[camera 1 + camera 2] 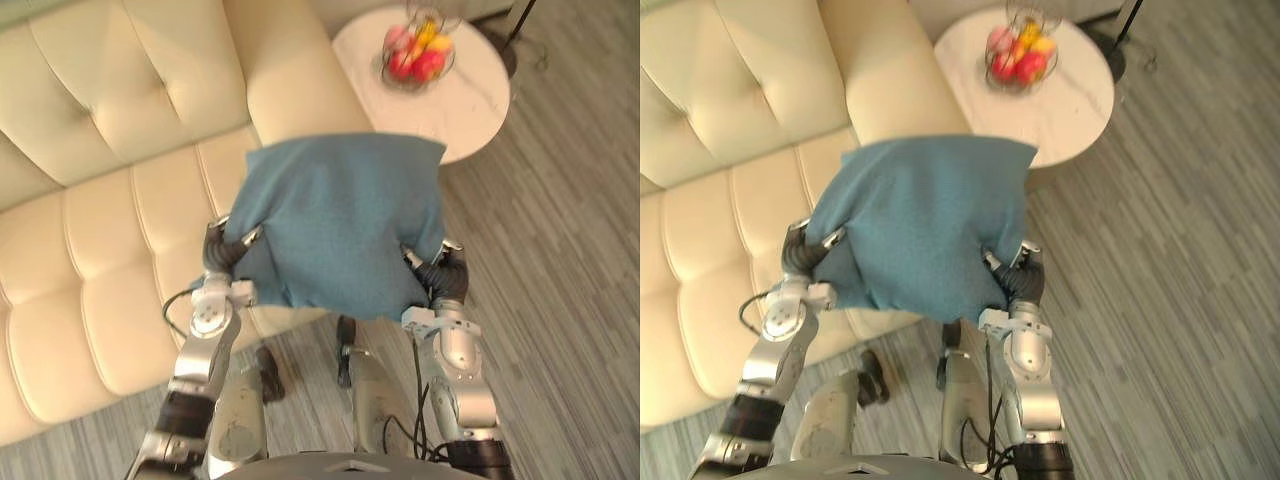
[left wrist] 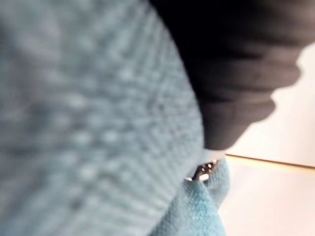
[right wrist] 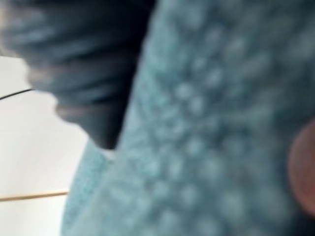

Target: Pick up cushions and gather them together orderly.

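A blue cushion (image 1: 340, 220) hangs in the air over the right end of the cream sofa (image 1: 110, 200), held up between both hands. My left hand (image 1: 222, 252) grips its lower left corner, with the thumb lying on top of the cloth. At the lower right corner my right hand (image 1: 447, 272) holds it the same way. The rest of each hand's fingers are hidden under the cushion. In the left wrist view the blue weave (image 2: 88, 123) lies right against the hand's dark cover (image 2: 236, 73). The right wrist view shows the cloth (image 3: 221, 147) just as close.
A round white side table (image 1: 470, 100) stands right of the sofa's arm, with a wire basket of fruit (image 1: 418, 52) on it. A dark stand base (image 1: 510, 45) sits behind the table. Grey plank floor (image 1: 570, 280) stretches to the right.
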Controlling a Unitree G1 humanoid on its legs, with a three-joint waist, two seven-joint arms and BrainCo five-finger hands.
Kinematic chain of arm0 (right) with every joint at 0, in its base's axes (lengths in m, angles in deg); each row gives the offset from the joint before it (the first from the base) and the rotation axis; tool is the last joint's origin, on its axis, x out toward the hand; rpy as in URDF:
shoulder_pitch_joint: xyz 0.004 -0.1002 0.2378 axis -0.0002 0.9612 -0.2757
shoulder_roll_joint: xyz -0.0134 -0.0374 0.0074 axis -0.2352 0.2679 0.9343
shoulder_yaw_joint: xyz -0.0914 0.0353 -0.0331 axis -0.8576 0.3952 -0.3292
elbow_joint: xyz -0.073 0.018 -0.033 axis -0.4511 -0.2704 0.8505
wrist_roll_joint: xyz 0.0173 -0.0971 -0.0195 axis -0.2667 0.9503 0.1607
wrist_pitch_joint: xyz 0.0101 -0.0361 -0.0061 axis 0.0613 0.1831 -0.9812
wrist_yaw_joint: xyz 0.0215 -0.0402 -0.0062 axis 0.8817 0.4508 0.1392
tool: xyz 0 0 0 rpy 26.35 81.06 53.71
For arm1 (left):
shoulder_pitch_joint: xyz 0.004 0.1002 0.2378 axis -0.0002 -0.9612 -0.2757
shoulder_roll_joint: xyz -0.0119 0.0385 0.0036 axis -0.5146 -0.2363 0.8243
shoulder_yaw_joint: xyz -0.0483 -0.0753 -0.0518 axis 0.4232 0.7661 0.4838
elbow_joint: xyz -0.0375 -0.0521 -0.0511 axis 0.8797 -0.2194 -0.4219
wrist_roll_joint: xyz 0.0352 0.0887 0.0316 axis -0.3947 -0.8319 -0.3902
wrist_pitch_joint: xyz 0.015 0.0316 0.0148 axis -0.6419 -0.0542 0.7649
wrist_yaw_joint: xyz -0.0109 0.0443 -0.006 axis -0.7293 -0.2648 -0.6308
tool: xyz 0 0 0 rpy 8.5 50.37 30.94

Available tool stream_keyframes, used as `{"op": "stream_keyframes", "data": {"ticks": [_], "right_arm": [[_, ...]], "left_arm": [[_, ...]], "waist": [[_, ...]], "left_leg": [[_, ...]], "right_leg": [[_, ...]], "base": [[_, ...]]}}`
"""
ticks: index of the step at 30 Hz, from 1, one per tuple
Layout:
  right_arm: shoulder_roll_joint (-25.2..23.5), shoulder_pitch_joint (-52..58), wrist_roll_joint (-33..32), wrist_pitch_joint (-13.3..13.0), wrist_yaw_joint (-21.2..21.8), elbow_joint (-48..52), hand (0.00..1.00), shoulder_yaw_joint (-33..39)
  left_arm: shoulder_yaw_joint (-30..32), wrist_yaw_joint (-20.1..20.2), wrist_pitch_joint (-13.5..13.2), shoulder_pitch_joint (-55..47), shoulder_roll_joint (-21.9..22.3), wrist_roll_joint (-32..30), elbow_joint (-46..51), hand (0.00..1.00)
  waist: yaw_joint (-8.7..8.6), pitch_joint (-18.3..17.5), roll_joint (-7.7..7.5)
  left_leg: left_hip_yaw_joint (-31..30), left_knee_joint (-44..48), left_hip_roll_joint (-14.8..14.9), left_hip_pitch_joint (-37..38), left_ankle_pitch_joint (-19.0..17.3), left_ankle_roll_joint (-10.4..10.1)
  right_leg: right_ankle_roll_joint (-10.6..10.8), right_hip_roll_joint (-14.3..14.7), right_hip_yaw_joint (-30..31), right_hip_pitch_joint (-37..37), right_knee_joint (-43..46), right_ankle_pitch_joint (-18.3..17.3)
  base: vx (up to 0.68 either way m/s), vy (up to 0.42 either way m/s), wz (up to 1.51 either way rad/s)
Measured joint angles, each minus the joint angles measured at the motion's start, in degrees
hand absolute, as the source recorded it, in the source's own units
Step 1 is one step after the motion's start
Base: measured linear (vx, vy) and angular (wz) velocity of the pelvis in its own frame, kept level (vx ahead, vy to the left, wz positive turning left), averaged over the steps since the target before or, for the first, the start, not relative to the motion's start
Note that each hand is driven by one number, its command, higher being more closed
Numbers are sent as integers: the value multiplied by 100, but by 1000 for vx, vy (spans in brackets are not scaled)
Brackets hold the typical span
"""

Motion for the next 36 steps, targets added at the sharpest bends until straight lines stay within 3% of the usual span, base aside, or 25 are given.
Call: {"op": "stream_keyframes", "data": {"ticks": [5,8,9,10,12,13,14,15,17,19,22,25,26,27,28,29,30,31,36], "right_arm": [[-3,-33,3,-82,298,-14,100,-322],[12,-50,0,-92,402,-15,100,-441],[26,-74,0,-112,428,-16,100,-455],[78,-127,1,-158,504,-41,100,-456],[158,-374,1,-212,525,-319,100,-457],[229,-477,1,-222,526,-484,100,-461],[278,-549,1,-225,527,-612,100,-461],[277,-658,5,-238,529,-906,100,-462],[146,-649,11,-168,533,-1218,100,-559],[-28,-635,30,-157,600,-1222,100,-610],[-116,-584,84,-158,637,-1220,100,-493],[-117,-531,83,-157,636,-1221,100,-447],[-123,-504,83,-156,637,-1225,100,-409],[-132,-460,81,-156,637,-1232,100,-380],[-128,-436,77,-156,638,-1237,100,-374],[-126,-414,74,-157,642,-1267,100,-362],[-116,-411,70,-162,645,-1372,100,-326],[34,-320,92,-169,630,-1370,100,-262],[218,-236,79,-168,673,-1349,100,-211]], "left_arm": [[305,9,-134,-606,121,-152,277,100],[454,24,-239,-936,165,-149,533,100],[488,29,-265,-1003,202,-145,582,100],[501,31,-370,-1092,227,-145,596,100],[572,55,-421,-1165,303,-144,598,100],[597,59,-422,-1167,350,-144,598,100],[597,59,-426,-1179,366,-145,598,100],[592,52,-431,-1229,374,-142,590,100],[637,-11,-431,-1332,222,-125,580,100],[737,-7,-429,-1511,154,-16,580,100],[607,27,-429,-1668,178,-16,579,100],[571,147,-422,-1661,174,-17,567,100],[566,199,-422,-1660,171,-18,558,100],[559,255,-423,-1639,158,-19,484,100],[540,257,-422,-1624,150,-20,412,100],[520,265,-422,-1598,137,-20,299,100],[468,276,-420,-1584,112,-23,175,100],[315,303,-356,-1565,137,-63,117,100],[215,457,-355,-1549,139,-20,135,100]], "waist": [[81,-299,197],[138,-328,211],[145,-358,189],[156,-545,195],[134,-605,263],[125,-659,259],[131,-688,275],[80,-715,274],[133,-807,51],[162,-853,-24],[259,-972,-54],[196,-991,-63],[184,-994,-61],[128,-997,-66],[78,-996,-64],[55,-996,-63],[-4,-994,-59],[-160,-995,45],[-26,-1021,64]], "left_leg": [[-266,14,91,233,35,-90],[-323,520,187,207,189,-319],[-324,575,127,144,325,-441],[-276,530,96,-12,211,-222],[-347,123,403,44,120,-197],[-502,-236,494,56,182,-284],[-651,-649,575,104,316,-367],[-456,-988,551,244,1149,-609],[-378,-652,317,139,953,-386],[-394,-215,196,41,656,-246],[-327,626,130,-345,36,-92],[-65,734,27,-408,-147,104],[81,661,19,-352,-160,189],[143,545,-5,-274,-128,267],[133,448,-16,-212,-102,329],[112,280,-45,-103,-75,404],[102,-19,-71,69,108,369],[-138,-200,-171,135,263,311],[-174,-818,-287,209,609,228]], "right_leg": [[-3,72,-288,558,-356,17],[15,0,-591,1144,-694,75],[14,-112,-678,1268,-847,115],[33,-314,-877,1308,-1112,197],[161,-454,-1061,1505,-1315,314],[266,-588,-1141,1560,-1396,384],[371,-702,-1208,1612,-1469,450],[563,-847,-1300,1772,-1656,604],[524,-1013,-1259,1900,-1819,752],[684,-1150,-1329,2019,-1795,894],[894,-1412,-1289,1796,-1483,680],[564,-1679,-1043,1189,-805,810],[241,-1706,-1066,944,-575,964],[135,-1662,-1018,768,-186,687],[215,-1483,-883,695,44,307],[230,-1141,-696,680,237,-174],[363,-560,-382,749,96,-592],[273,-226,-73,1044,-317,-429],[345,-175,-160,1180,-886,-160]], "base": [[71,-35,26],[15,24,51],[-45,136,71],[-44,159,90],[-7,221,76],[14,271,58],[42,397,72],[53,334,52],[107,348,29],[95,265,15],[15,259,-13],[-25,265,-44],[3,214,-44],[26,218,-37],[47,137,-13],[88,50,5],[116,-20,54],[130,-12,60],[101,-22,15]]}}
